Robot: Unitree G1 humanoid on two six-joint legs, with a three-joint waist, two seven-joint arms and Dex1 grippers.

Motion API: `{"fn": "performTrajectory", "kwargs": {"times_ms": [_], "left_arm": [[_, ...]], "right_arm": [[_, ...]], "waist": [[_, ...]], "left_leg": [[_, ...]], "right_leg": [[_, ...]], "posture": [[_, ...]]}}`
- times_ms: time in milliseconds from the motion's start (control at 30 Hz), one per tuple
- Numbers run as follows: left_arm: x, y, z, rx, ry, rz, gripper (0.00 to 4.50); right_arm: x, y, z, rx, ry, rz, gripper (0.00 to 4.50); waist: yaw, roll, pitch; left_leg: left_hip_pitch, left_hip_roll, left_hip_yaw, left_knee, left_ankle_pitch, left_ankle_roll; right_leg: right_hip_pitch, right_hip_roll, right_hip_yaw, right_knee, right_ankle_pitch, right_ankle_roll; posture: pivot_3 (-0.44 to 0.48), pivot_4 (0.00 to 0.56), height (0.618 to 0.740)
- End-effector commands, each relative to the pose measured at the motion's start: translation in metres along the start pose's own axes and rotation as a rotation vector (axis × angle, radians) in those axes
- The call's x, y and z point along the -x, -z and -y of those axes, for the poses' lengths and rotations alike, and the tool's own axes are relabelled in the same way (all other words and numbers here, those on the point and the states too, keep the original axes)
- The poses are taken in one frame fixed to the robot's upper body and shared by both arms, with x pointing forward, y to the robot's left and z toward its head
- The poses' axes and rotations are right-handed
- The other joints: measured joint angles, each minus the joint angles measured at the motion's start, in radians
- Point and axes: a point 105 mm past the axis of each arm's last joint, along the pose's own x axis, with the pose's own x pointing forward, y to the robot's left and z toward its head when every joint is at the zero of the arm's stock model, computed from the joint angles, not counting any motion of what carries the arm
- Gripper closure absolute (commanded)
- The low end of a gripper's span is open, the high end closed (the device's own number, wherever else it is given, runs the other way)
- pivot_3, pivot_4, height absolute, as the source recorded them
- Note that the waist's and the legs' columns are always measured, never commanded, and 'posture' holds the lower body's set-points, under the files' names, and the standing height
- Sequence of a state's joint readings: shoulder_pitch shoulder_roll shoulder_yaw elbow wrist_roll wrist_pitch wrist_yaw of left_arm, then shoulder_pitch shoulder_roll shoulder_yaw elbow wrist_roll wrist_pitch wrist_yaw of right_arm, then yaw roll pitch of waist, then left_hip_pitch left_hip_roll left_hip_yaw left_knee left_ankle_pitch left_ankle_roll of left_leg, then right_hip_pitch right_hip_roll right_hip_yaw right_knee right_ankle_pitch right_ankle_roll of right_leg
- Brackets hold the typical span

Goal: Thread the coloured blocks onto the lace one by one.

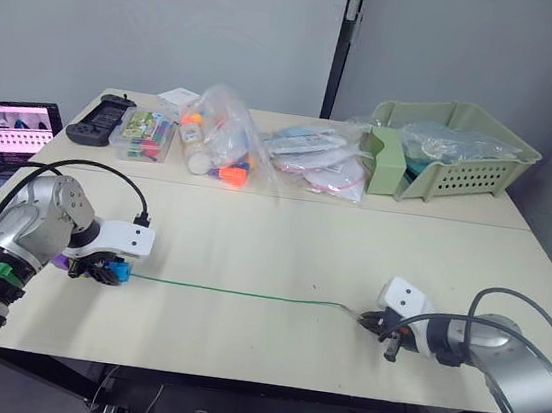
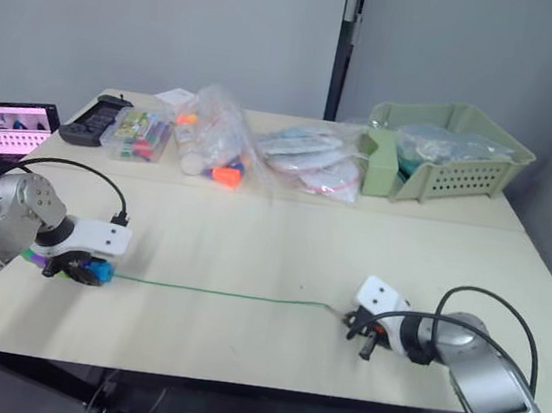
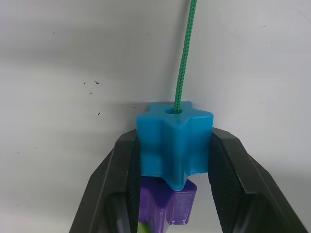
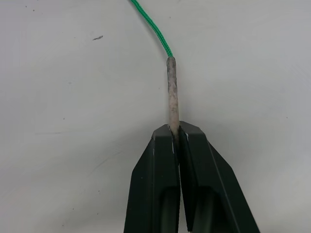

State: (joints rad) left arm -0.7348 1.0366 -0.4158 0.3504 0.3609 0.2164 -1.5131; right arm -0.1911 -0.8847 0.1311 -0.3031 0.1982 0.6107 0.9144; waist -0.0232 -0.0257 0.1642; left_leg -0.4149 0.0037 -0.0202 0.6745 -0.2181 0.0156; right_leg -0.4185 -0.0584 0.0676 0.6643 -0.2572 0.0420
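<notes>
The lace (image 1: 235, 291) lies stretched in a nearly straight line across the front of the pale table (image 1: 281, 247), running from my left gripper (image 1: 107, 269) to my right gripper (image 1: 371, 320). My left gripper is clamped on the blue block (image 3: 173, 143), a star-shaped piece with the green cord entering the hole in its top face. A purple block (image 3: 167, 206) sits directly behind the blue one on the same cord, between my left fingers (image 3: 114, 184). My right gripper's two fingers are pressed together on the stiff pale tip (image 4: 171, 94) of the lace, with most of the tip sticking out in front of them. Well behind, along the back of the table, sit a clear bag of toys (image 1: 219, 139), a small clear box (image 1: 146, 135) and a pale green basket (image 1: 454, 153).
</notes>
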Motion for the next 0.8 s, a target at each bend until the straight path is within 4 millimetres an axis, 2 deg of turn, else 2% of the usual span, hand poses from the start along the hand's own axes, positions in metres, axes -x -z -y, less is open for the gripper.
{"fn": "performTrajectory", "kwargs": {"times_ms": [33, 367, 533, 633, 767, 800], "left_arm": [[-0.007, 0.011, -0.002, 0.021, -0.021, -0.050, 3.11], [-0.009, 0.010, -0.006, 0.035, -0.035, -0.036, 3.11], [-0.011, 0.000, -0.008, 0.024, -0.051, 0.036, 3.11], [-0.009, -0.014, -0.009, -0.012, -0.069, 0.142, 3.11], [-0.005, -0.013, -0.004, -0.044, -0.049, 0.156, 3.11], [-0.004, -0.012, -0.004, -0.058, -0.058, 0.158, 2.61]], "right_arm": [[0.011, 0.007, 0.012, 0.008, 0.056, -0.035, 4.50], [0.012, 0.011, 0.013, 0.000, 0.068, -0.044, 4.50], [0.003, 0.007, 0.001, -0.008, 0.012, -0.011, 4.50], [-0.004, 0.009, -0.006, -0.021, -0.010, -0.007, 4.50], [-0.016, 0.008, -0.011, -0.031, -0.028, -0.001, 4.50], [-0.017, 0.007, -0.012, -0.031, -0.033, 0.002, 4.17]], "waist": [[0.005, 0.002, -0.001], [0.010, 0.004, -0.002], [0.011, 0.004, -0.002], [0.013, 0.004, -0.002], [0.012, 0.003, -0.002], [0.012, 0.003, -0.002]], "left_leg": [[0.000, 0.000, 0.000, 0.000, 0.000, 0.000], [0.002, -0.001, 0.000, 0.001, 0.000, 0.000], [0.007, -0.001, 0.000, 0.000, 0.000, 0.000], [0.011, 0.000, -0.001, 0.000, 0.000, 0.000], [0.011, 0.000, -0.002, 0.000, 0.000, 0.000], [0.011, 0.000, -0.002, 0.000, 0.000, 0.000]], "right_leg": [[0.000, 0.000, 0.000, 0.000, 0.000, 0.000], [0.003, 0.000, 0.000, 0.000, 0.000, 0.000], [0.008, 0.000, 0.000, -0.001, 0.000, 0.000], [0.013, 0.000, -0.001, -0.003, -0.003, 0.005], [0.014, 0.000, -0.002, -0.003, -0.003, 0.005], [0.014, 0.000, -0.002, -0.003, -0.003, 0.004]], "posture": [[0.000, 0.150, 0.740], [0.000, 0.150, 0.740], [0.000, 0.150, 0.740], [0.000, 0.150, 0.740], [0.000, 0.150, 0.740], [0.000, 0.150, 0.740]]}}
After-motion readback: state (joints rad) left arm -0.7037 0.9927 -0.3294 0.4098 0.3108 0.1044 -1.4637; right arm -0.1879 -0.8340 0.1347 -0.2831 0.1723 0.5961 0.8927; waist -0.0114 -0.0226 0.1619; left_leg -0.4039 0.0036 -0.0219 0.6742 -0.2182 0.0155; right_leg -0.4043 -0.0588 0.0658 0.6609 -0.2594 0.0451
